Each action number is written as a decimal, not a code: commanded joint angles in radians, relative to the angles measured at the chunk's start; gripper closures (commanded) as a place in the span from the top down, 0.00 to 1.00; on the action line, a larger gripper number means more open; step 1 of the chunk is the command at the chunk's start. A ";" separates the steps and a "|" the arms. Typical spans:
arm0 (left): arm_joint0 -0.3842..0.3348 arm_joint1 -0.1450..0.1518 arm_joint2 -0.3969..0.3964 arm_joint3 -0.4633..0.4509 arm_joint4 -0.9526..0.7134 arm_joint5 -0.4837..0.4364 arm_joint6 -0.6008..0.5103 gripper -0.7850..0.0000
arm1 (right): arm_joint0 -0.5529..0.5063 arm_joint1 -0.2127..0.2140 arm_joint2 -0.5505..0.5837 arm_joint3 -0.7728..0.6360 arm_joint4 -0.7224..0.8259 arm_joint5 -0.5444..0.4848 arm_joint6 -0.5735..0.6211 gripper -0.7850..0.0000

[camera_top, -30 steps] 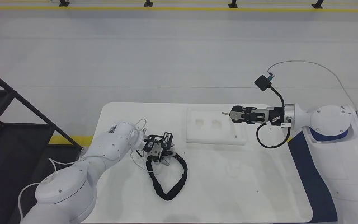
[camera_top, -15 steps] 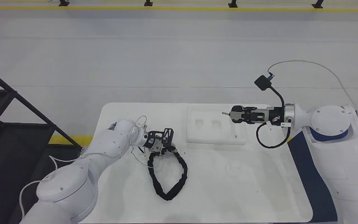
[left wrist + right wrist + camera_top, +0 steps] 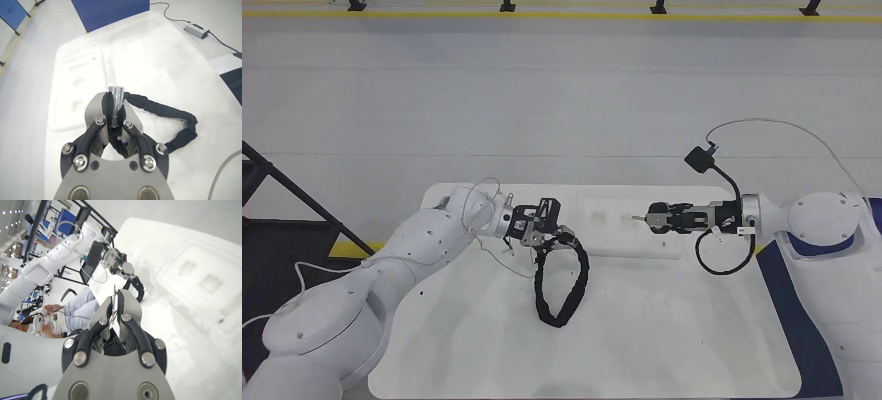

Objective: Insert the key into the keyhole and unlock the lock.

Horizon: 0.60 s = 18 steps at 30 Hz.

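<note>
Lock (image 3: 116, 94) pinched in left gripper (image 3: 114, 103), its loop hanging off the table (image 3: 692, 330); tray (image 3: 602, 246) just ahead, under right gripper (image 3: 647, 217) pinching key (image 3: 114, 298).

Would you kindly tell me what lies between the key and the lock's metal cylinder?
Top view: only the white foam tray, lying below that stretch between the key in the right gripper and the lock in the left gripper.
</note>
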 commanded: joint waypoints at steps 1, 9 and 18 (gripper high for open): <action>-0.007 0.021 -0.006 -0.055 -0.002 -0.001 -0.001 0.00 | 0.016 0.000 -0.022 -0.008 0.008 0.039 0.053 0.00; -0.027 0.088 -0.053 -0.262 0.008 -0.028 -0.028 0.00 | 0.041 0.001 -0.068 -0.058 0.070 0.151 0.118 0.00; -0.008 0.139 -0.130 -0.434 -0.025 -0.083 -0.102 0.00 | 0.038 0.011 -0.049 -0.085 0.112 0.215 0.116 0.00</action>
